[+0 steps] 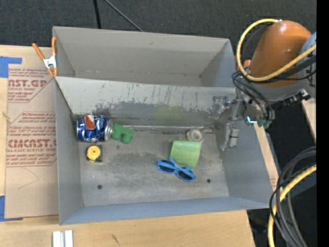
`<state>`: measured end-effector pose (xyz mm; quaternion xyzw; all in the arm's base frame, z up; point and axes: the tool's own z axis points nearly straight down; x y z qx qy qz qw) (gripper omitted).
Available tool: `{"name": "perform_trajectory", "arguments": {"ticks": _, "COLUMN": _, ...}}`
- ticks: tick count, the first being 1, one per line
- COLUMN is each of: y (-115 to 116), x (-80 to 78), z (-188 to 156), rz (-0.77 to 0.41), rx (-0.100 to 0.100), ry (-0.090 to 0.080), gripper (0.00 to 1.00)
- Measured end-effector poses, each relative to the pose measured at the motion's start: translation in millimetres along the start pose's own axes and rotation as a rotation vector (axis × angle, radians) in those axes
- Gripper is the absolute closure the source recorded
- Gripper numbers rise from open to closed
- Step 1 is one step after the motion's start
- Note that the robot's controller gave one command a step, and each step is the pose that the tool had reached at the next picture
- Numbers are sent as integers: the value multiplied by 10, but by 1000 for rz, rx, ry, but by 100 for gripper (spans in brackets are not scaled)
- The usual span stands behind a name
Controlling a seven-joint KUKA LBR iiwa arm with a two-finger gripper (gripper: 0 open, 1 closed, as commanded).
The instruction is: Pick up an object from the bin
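My gripper (231,135): apart or together, cannot tell. Just beside it, pale green plastic cylinder (185,153), lying sideways: probably light, slippery; pinch across body.

Grey metal bin (139,60) with six small things.
Blue can (93,128), green piece (122,133), yellow disc (93,153) at 9 o'clock; pale green cup (185,153), blue glasses (177,170) at 4; grey ring (194,135) at 2.

Red print on brown cardboard sheet (28,112)
It shows large "CAST" twice, with smaller "ACRYLIC SHEET" beneath.
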<state>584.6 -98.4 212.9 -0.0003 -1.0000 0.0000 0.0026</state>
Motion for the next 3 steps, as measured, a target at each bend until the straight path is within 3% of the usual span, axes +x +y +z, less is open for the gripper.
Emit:
{"name": "perform_trajectory", "arguments": {"ticks": 1, "y": 551, "x": 320, "z": 1460, "rz": -10, "rx": -1, "ry": -5, "gripper": 0}}
{"name": "perform_trajectory", "arguments": {"ticks": 2, "y": 531, "x": 270, "z": 1376, "rz": -9, "rx": 2, "ry": -19, "gripper": 100}}
{"name": "perform_trajectory", "arguments": {"ticks": 3, "y": 558, "x": 457, "z": -26, "rz": 8, "rx": 0, "ry": -15, "gripper": 100}}
